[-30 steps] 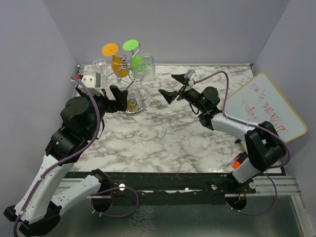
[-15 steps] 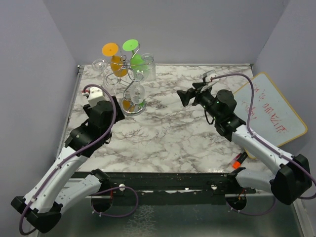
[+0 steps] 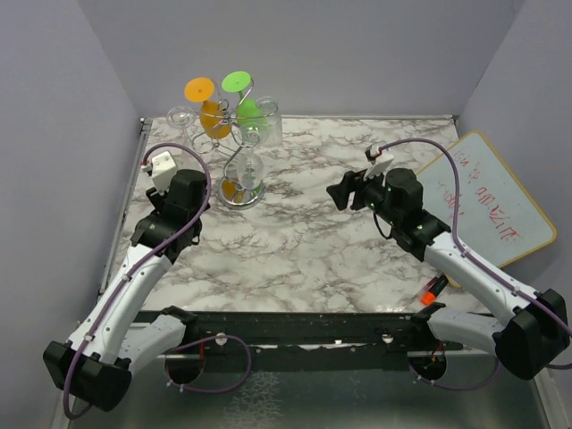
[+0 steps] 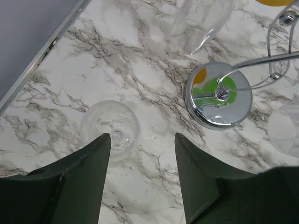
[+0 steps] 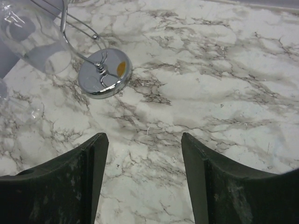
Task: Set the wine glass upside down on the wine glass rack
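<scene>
Green wine glass [image 3: 248, 112] hangs vertical, foot-up, on rack [image 4: 210, 114].

Up top, the fixed camera sits high behind the near edge, looking down and forward over the whole table [image 3: 313, 241]. Each wrist camera stares steeply down at the marble from close in, the left nearer than the right. All three catch the wine glass rack [image 4: 218, 95] at its round base.

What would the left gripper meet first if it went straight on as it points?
Probably the clear wine glass, in line just beyond the open left gripper, left of the wine glass rack; depth is unclear.
</scene>
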